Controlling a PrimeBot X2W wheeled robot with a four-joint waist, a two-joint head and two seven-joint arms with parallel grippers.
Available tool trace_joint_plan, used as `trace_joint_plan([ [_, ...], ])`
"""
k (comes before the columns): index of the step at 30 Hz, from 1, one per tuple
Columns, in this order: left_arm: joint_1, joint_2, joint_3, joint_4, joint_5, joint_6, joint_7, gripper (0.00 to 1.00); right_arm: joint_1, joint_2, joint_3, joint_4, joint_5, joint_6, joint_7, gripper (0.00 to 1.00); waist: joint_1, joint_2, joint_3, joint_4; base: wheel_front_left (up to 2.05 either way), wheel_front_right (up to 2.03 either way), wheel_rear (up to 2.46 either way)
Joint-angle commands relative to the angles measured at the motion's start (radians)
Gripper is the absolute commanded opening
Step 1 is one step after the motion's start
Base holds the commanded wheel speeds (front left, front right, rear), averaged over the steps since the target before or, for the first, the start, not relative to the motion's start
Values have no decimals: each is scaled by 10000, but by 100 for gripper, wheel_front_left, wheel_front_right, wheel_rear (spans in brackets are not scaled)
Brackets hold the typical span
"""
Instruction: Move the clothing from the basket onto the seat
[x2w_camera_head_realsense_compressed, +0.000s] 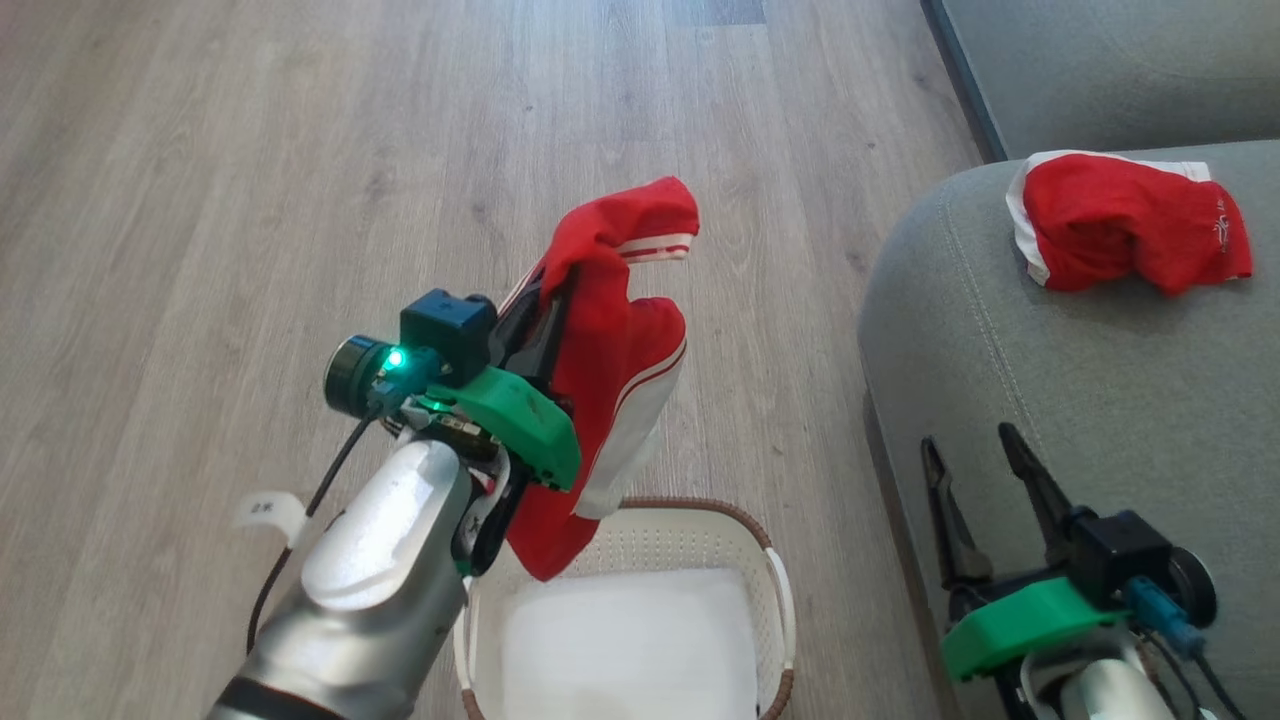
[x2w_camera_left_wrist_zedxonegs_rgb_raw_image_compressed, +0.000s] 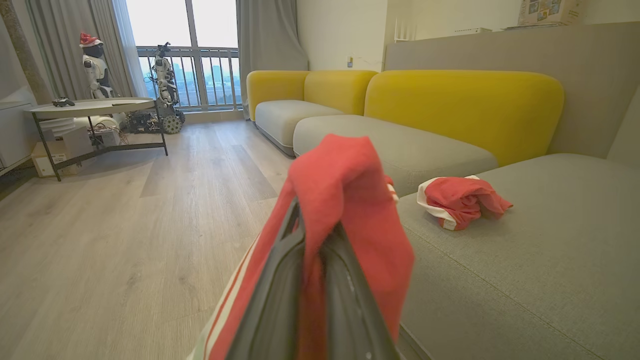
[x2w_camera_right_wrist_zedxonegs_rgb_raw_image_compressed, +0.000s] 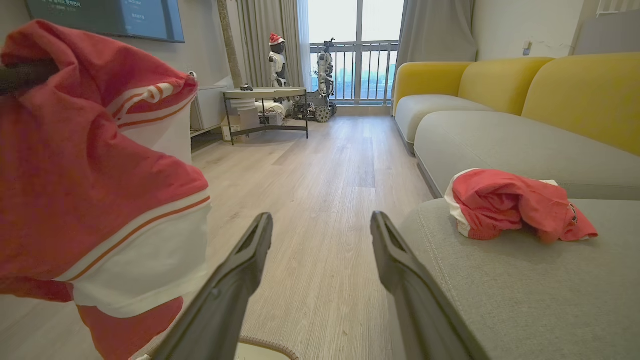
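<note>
While the red garment (x2w_camera_head_realsense_compressed: 610, 340) is clamped between the closed fingers of the left gripper (x2w_camera_head_realsense_compressed: 545, 315), it is draped over their tips and hangs in a fold. Its lower end is just above the rim of the basket (x2w_camera_head_realsense_compressed: 745, 520) at six o'clock in the head view. It is carried high, it seems, so that the dangling white panel is cleared of the rim before being swung across. The seat (x2w_camera_head_realsense_compressed: 1040, 400) lies at three o'clock from the basket. A second red garment (x2w_camera_head_realsense_compressed: 1120, 220) is laid on it at about two o'clock, well apart from the held piece. The right gripper (x2w_camera_head_realsense_compressed: 968, 440) is spread wide with nothing in it, over the seat's near edge at four o'clock, probably so that the held piece can be taken by it. No cloth is seen on the basket's white bottom, so the held piece is judged to be the last. A swing toward three o'clock and a handover to the right gripper are called for next.
</note>
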Motion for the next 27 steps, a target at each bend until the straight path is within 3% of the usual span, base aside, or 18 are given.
trace_joint_plan([
  [1, -713, 68, 365, -309, 100, -61, -137, 0, -257, 32, 321, -244, -5, -4, -67, 100, 0, 0, -11, 1, 0, 0, 0],
  [18, -2134, -265, -195, -219, 238, -459, -137, 0, -974, -25, 1211, 648, 285, -4, -67, 100, 0, 0, -181, 71, 0, 0, 0],
  [24, -2743, -311, -624, -348, 107, -460, -135, 0, -1453, -133, 2169, 1265, 571, -4, -67, 100, 0, 0, -177, 171, 0, 0, 0],
  [27, -3061, -319, -999, -697, -197, -332, -96, 0, -2076, -153, 3171, 1833, 783, -4, -67, 100, 0, 0, -111, 240, 0, 0, 0],
])
